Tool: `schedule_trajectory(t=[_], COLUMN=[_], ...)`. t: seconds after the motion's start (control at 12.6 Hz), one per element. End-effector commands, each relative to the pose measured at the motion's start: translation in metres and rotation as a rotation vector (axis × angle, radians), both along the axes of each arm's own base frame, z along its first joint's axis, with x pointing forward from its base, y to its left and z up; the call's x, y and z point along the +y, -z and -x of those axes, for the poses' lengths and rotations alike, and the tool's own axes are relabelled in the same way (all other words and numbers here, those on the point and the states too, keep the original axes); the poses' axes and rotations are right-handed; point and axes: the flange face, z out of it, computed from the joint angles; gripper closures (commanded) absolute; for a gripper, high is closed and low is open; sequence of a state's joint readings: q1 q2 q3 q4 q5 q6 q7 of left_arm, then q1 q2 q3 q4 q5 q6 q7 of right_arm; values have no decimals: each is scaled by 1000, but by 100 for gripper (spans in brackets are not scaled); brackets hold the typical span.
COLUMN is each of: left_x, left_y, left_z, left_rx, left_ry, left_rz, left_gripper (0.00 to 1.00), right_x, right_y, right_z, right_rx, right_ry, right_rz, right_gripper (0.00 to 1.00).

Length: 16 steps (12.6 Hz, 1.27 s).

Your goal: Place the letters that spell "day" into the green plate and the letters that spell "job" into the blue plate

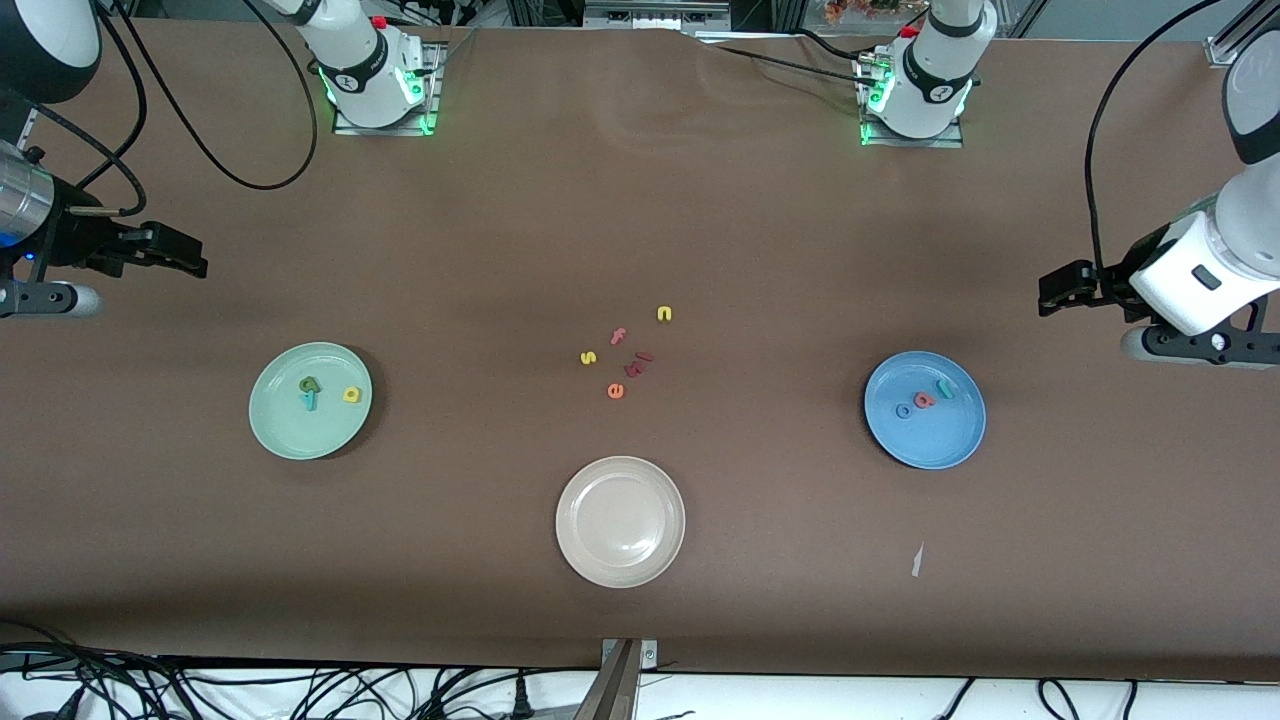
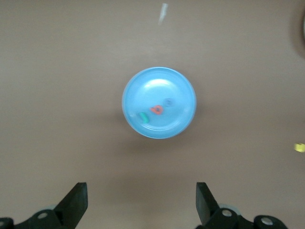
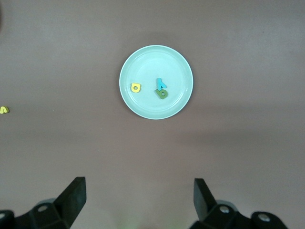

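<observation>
arms: white shells, black joint bands | bases: green-lit, red buttons, metal plates | cables: black, looping | left hand (image 1: 1062,287): black fingers | right hand (image 1: 180,252): black fingers

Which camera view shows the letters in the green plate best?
The right wrist view: it looks straight down on the green plate, with the yellow a, teal y and olive d distinct. The front view shows them tiny; the left wrist view, not at all.
</observation>
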State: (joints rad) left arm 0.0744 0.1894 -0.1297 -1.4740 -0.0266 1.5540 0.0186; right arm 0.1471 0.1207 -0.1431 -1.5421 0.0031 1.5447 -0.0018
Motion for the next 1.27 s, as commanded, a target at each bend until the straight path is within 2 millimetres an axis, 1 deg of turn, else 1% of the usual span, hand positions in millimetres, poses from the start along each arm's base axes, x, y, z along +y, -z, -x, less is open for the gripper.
schedule_trajectory(t=[0.0, 0.08, 0.16, 0.24, 0.32, 0.4, 0.47, 0.63, 0.79, 0.87, 1.19], left_x=[-1, -4, -10, -25, -26, -23, -21, -24, -32, -35, -33], left_y=[-12, -13, -17, -23, -26, -21, -21, -21, -19, -21, -20], left_z=[41, 59, 70, 77, 78, 81, 87, 88, 83, 84, 83], left_rx=[-25, -35, -46, -60, -67, -55, -55, -52, -46, -48, -38], left_ry=[48, 72, 103, 133, 143, 145, 157, 164, 191, 191, 195], left_rz=[23, 14, 13, 9, -9, -13, -13, -29, -62, -75, -73], left_gripper=[0, 0, 0, 0, 0, 0, 0, 0, 0, 0, 0], right_x=[-1, -1, -1, -2, -2, -2, -2, -3, -3, -2, -3], right_y=[-3, -3, -3, -3, -3, -3, -3, -3, -3, -3, -2], right_z=[-2, -2, -2, -2, -2, -2, -2, -1, -1, -1, -1], right_rx=[-2, -2, -2, 0, 0, 0, 0, 3, 3, 3, 4], right_ry=[12, 12, 12, 13, 13, 13, 13, 15, 15, 13, 15], right_rz=[2, 2, 2, 2, 2, 2, 2, 2, 1, 1, 1], right_gripper=[0, 0, 0, 0, 0, 0, 0, 0, 0, 0, 0])
